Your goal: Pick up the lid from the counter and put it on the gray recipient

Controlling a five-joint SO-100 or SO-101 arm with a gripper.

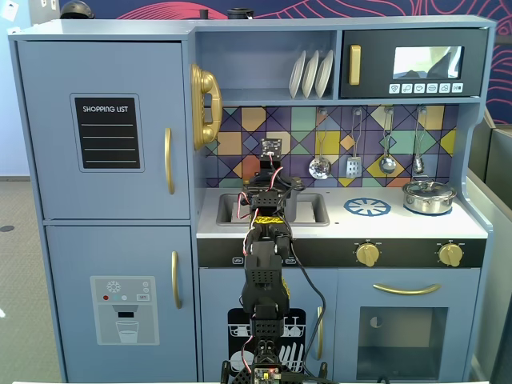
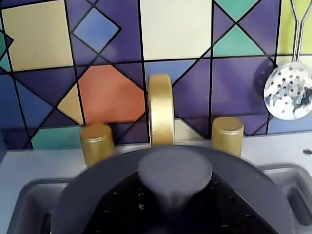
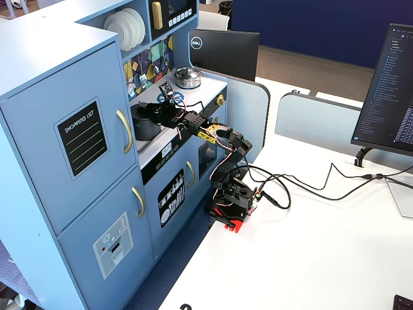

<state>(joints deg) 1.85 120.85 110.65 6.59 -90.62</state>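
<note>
Wrist view fills with the flat round dark gray matte lid [image 2: 170, 195], its stubby centre knob [image 2: 174, 170] just ahead of the jaws; whether they pinch it cannot be told. It sits over the sink [image 2: 29, 204], apparently atop the dark gray matte cylindrical pot [image 3: 146, 121]. Likely light, rigid, smooth; grip the knob.

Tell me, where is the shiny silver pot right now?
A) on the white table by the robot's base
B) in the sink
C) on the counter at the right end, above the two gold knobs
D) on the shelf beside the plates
C: in a fixed view the shiny silver pot sits at the right end of the counter, beside the blue burner mark, well away from the sink.
</note>
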